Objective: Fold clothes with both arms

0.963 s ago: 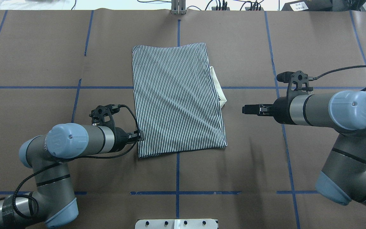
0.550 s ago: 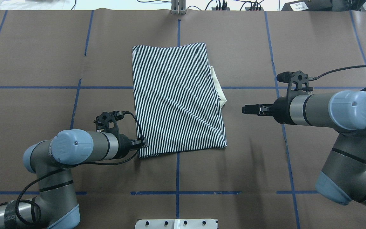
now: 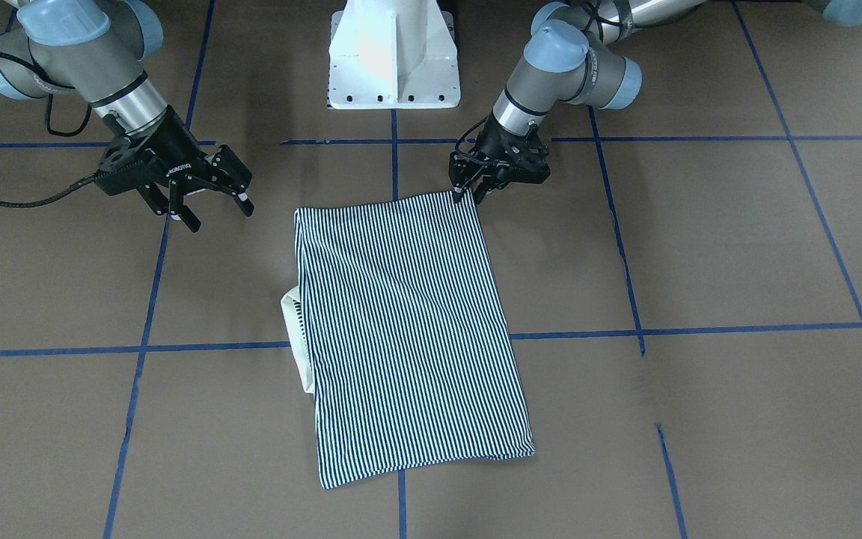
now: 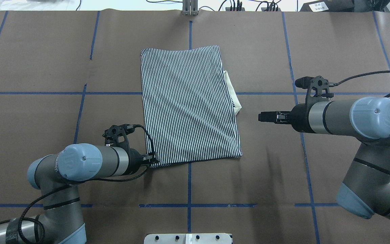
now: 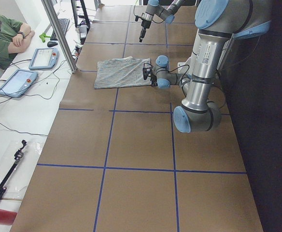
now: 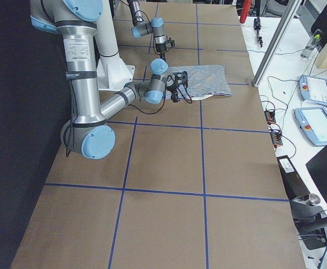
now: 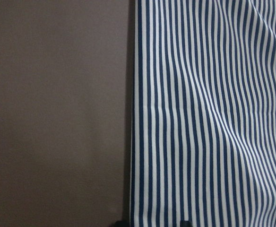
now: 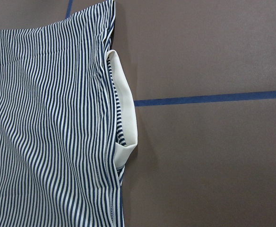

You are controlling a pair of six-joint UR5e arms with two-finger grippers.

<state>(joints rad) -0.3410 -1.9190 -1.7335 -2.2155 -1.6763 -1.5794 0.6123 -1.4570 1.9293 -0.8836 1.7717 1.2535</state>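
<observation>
Now black left gripper point(image 4: 153, 158) sits lower in frame, at the lower-left corner of the striped navy-and-white polo shirt point(image 4: 188, 105), jaws apart; right gripper point(image 3: 220, 215) parked, spread. Corner pinch looks next.

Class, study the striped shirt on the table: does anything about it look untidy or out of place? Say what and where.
Yes. The cream collar pokes out past the long edge of the folded shirt, on the side facing the right claw. It spoils an otherwise neat rectangle.
</observation>
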